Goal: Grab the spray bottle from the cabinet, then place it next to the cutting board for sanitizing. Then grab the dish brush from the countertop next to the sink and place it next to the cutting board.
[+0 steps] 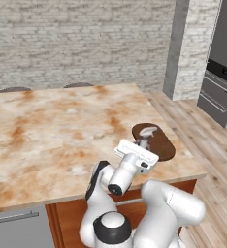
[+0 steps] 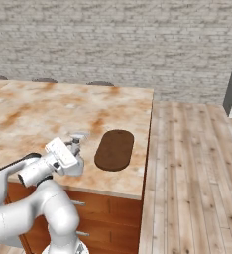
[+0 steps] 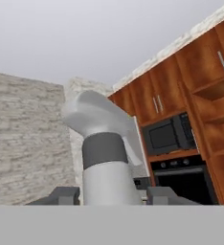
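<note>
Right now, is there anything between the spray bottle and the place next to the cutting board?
Nothing visible: the spray bottle, between the hand's fingers, is already beside the cutting board, over bare countertop.

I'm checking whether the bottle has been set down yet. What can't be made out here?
- Spray bottle base, right base view: the gripper covers it, so contact with the countertop cannot be told.
- Bottle body, left base view: hidden behind the hand; its head shows over the cutting board.
- Fingers' contact with the bottle, hand view: cut off by the bottom edge.
- Cabinet, hand view: cut off at the right edge.
</note>
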Robot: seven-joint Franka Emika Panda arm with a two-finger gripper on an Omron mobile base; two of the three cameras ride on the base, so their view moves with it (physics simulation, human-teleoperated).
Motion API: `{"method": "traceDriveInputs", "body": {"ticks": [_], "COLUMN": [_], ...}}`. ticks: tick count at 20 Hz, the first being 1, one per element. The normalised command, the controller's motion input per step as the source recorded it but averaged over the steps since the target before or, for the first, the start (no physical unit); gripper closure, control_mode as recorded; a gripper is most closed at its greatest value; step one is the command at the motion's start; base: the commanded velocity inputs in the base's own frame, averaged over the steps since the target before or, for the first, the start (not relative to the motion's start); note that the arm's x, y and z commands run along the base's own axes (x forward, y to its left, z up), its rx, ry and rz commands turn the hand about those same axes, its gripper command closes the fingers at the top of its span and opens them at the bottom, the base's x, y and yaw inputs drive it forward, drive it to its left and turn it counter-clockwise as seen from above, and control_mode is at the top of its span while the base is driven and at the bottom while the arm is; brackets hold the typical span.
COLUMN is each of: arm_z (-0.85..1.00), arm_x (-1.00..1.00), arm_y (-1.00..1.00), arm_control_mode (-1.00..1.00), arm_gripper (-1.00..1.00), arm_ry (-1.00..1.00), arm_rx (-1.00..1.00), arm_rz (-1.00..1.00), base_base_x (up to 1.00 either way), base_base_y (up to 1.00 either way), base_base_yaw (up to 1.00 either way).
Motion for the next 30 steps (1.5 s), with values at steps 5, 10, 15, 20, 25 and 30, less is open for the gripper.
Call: {"method": "traceDriveInputs", "body": {"ticks": [5, 10, 15, 20, 25, 30], "arm_z": [0.0, 0.0, 0.01, 0.08, 0.28, 0.11], "arm_x": [-0.02, 0.0, 0.0, -0.06, -0.32, -0.36], "arm_y": [0.59, 0.65, 0.97, 0.83, 0.41, 0.86], "arm_control_mode": [-1.0, -1.0, -1.0, -1.0, -1.0, -1.0], "arm_gripper": [-1.0, -1.0, -1.0, -1.0, -1.0, -1.0], "arm_ry": [-0.22, -0.07, -0.01, -0.06, -0.18, -0.19], "arm_rx": [-0.1, -0.11, -0.13, -0.09, 0.0, 0.0], "arm_rz": [-0.15, -0.22, -0.2, -0.15, -0.11, -0.1], "base_base_x": [0.0, 0.0, 0.0, 0.0, 0.0, 0.0], "base_base_y": [0.0, 0.0, 0.0, 0.0, 0.0, 0.0], "base_base_yaw": [0.0, 0.0, 0.0, 0.0, 0.0, 0.0]}}
